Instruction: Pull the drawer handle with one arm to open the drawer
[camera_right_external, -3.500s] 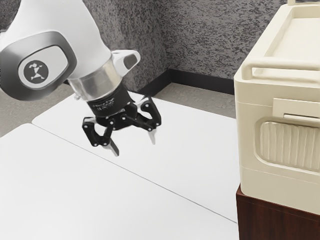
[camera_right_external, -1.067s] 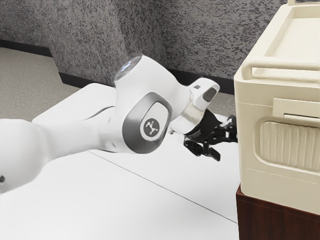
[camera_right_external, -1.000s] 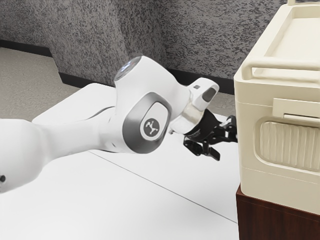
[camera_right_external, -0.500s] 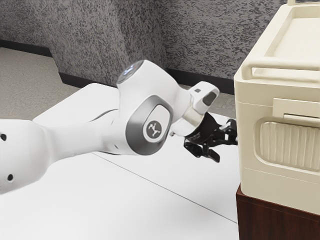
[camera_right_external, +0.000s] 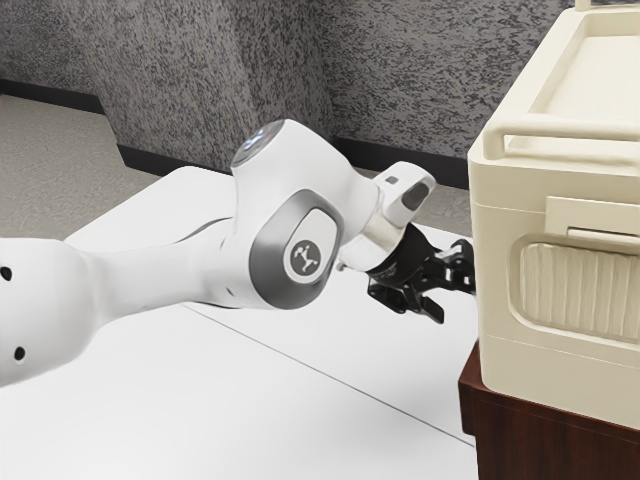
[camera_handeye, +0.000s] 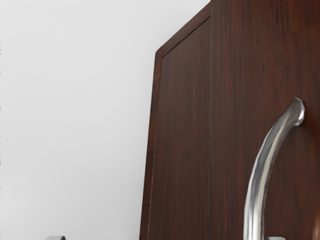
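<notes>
My gripper is open in the exterior view, its fingers spread, the farther one partly hidden at the cream box's edge. In the wrist view a curved silver handle is mounted on the dark wooden drawer front. Tips of my gripper show at that view's lower edge, one on each side of the handle, which lies close beside one tip and far from the other. A wooden block, seemingly the drawer, juts slightly from the cabinet under the cream box. The handle is hidden in the exterior view.
The large cream box with a top rail stands on the wooden cabinet, close beside my hand. A white table surface lies beneath the arm. A grey textured wall rises behind.
My arm has come from above the table to the cabinet's side. Since half a second ago, the wooden block has come out slightly toward the exterior view's left, and my hand has shifted a little.
</notes>
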